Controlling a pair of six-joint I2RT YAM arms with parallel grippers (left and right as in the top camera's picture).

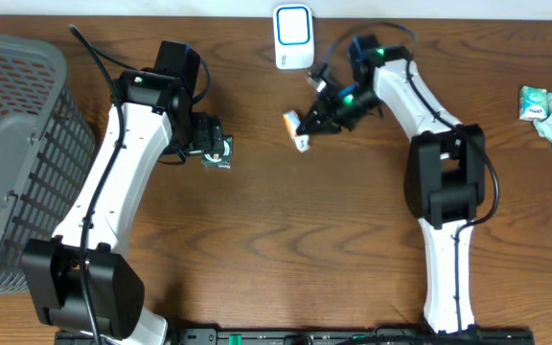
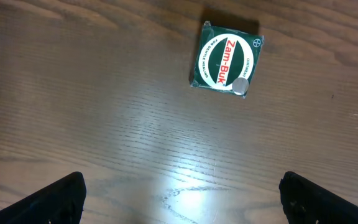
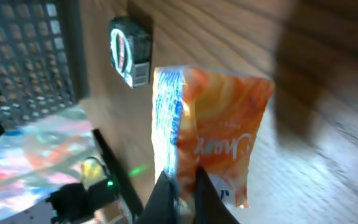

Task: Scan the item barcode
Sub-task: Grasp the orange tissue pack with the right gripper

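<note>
1. Far left, the grey basket [image 1: 8, 144] sits at the edge of the tabletop [image 1: 257, 249], and the left arm runs right alongside it
2. Next along, the left tool [image 2: 180, 186] hangs over the wood with its fingers spread wide and nothing between them. The green box [image 2: 227, 57] lies flat just ahead of it, untouched
3. In the middle, at the back edge, stands the white scanner [image 1: 293, 36], face up. That's the target for this job
4. Just in front of the scanner, near it but apart, is the orange packet [image 3: 216, 130]. The right tool [image 3: 182, 193] is pinching it by its lower edge, fingers pressed tight together on the wrapper, and the packet stands up from the grip. It looks lifted off the wood, though the gap is hard to judge
5. My read on progress is that the pick is done and the item is in hand and close to the reader. What's left is the scan itself, which means first letting the packet go onto the table, short of the scanner, and later turning the code toward it. No barcode shows on the faces in view, so I can't tell which side has to face the reader
6. Far right, the spare packets [image 1: 549, 110] lie at the edge, well apart from the action
</note>
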